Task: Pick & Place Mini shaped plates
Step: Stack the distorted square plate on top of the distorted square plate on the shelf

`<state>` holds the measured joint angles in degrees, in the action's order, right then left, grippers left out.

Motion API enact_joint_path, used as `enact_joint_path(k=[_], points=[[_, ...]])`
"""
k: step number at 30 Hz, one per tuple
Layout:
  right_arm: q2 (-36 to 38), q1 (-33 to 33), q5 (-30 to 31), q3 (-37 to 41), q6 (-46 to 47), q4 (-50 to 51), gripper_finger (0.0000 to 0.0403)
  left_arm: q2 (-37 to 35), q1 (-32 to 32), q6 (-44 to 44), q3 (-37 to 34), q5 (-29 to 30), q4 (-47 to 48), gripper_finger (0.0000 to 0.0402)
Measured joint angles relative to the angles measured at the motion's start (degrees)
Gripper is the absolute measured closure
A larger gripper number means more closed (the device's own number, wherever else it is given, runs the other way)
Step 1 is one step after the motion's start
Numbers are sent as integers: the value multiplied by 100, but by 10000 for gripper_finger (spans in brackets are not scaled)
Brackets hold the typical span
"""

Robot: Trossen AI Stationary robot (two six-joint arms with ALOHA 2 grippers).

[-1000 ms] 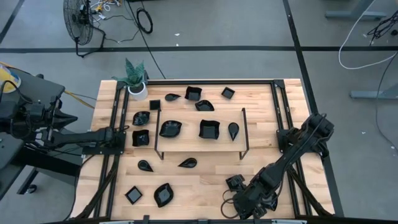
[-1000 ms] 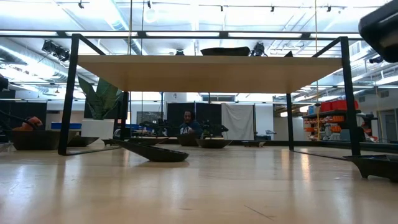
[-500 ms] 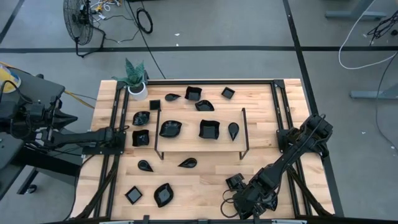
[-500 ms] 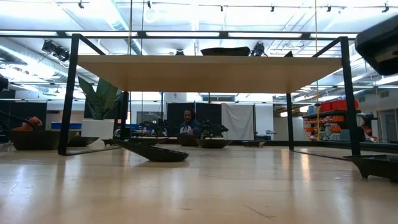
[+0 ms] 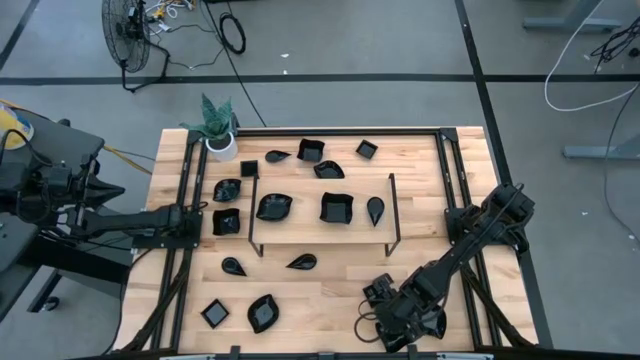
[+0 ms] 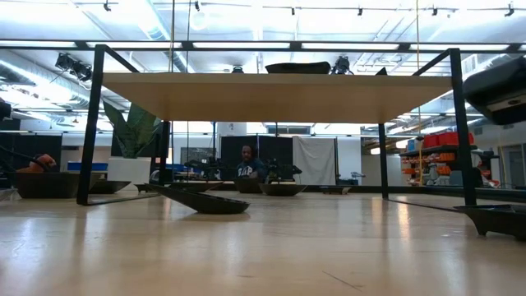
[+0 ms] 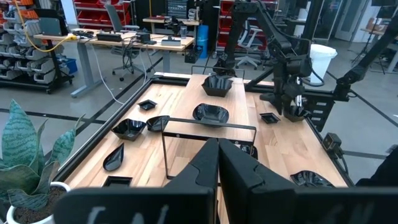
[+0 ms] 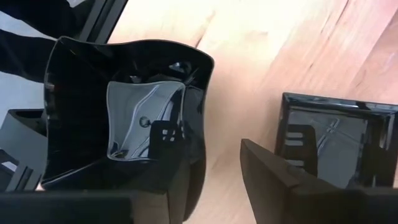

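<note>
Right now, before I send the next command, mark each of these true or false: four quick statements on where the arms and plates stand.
1. The right gripper is at the table's near edge, over a square plate. True.
2. The left gripper is open. False: its fingers are shut together and hold nothing.
3. The potted plant stands at the table's far left corner. True.
4. The wire frame shelf carries no plates. False: three plates sit on it, a leaf-shaped one, a square one and a teardrop one.
</note>
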<state>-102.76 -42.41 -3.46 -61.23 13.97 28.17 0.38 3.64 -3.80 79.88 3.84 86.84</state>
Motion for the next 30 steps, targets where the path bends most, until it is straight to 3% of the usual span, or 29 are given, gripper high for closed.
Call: enact_joint_path(k=[18,30], points=[[4,50,-249,0,-117,-12,395,0,-2,2,0,0,1,383],[93,72,-357,0,176,-10,400,0,0,1,0,0,-1,383]])
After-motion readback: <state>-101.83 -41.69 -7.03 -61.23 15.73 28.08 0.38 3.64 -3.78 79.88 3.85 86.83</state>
